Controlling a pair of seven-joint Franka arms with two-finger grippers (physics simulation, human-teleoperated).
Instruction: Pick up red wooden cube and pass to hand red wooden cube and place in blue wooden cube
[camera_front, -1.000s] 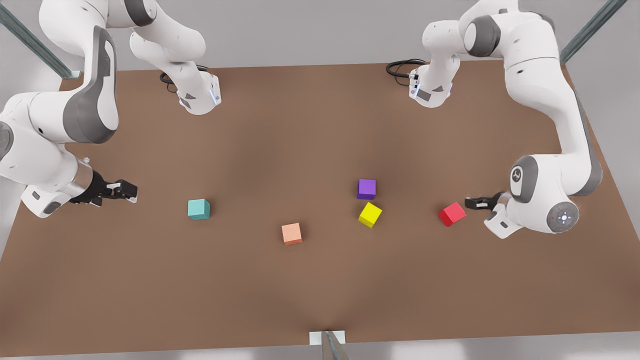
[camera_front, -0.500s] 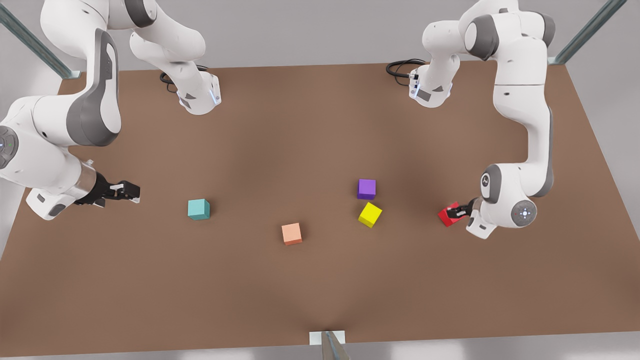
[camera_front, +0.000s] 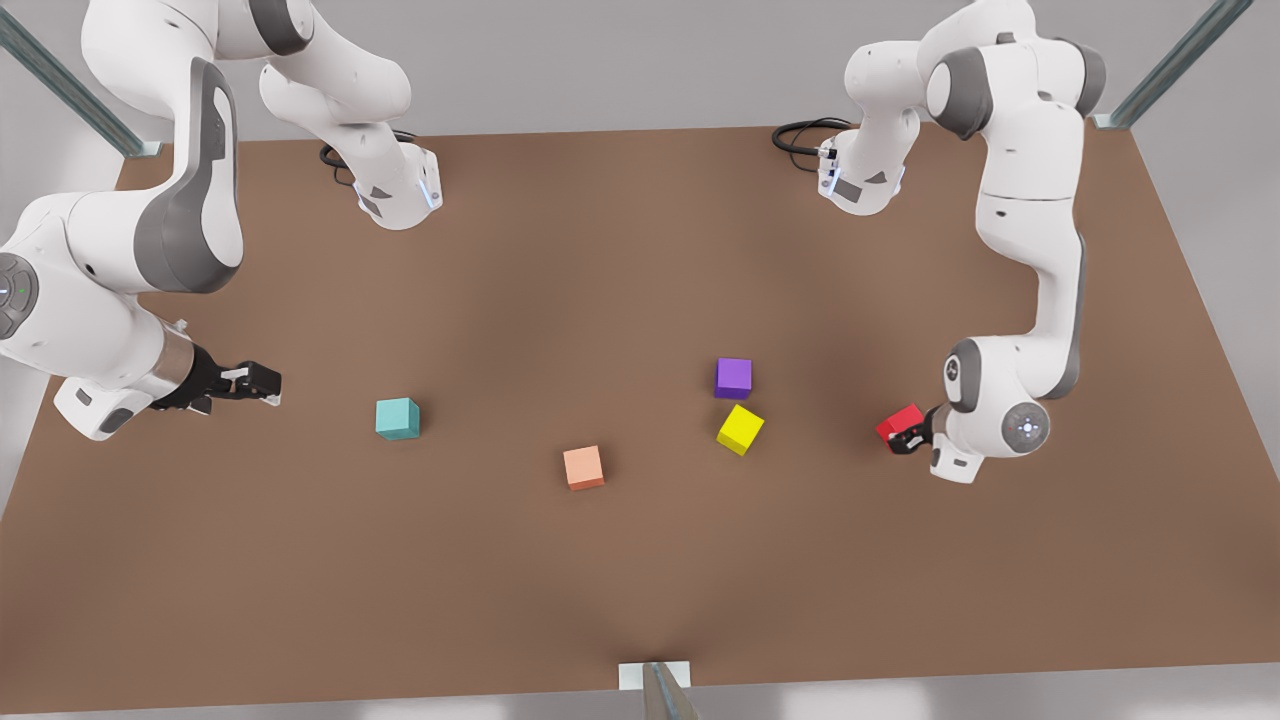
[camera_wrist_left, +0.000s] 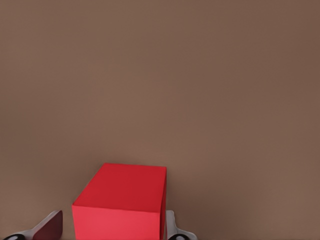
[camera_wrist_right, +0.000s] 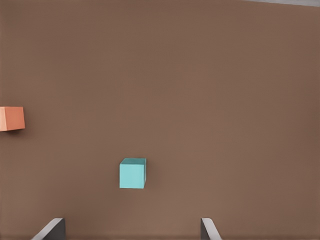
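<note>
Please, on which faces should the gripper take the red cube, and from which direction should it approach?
Grip the red wooden cube on its two opposite side faces, coming from above. The left gripper already straddles it so, one finger on each side; the cube sits turned on the table, so the wrist must match that angle. The right gripper waits open.

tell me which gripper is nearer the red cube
Left. The left gripper straddles the red cube, a finger on either side of it. The right gripper waits across the table, beyond the teal cube.
</note>
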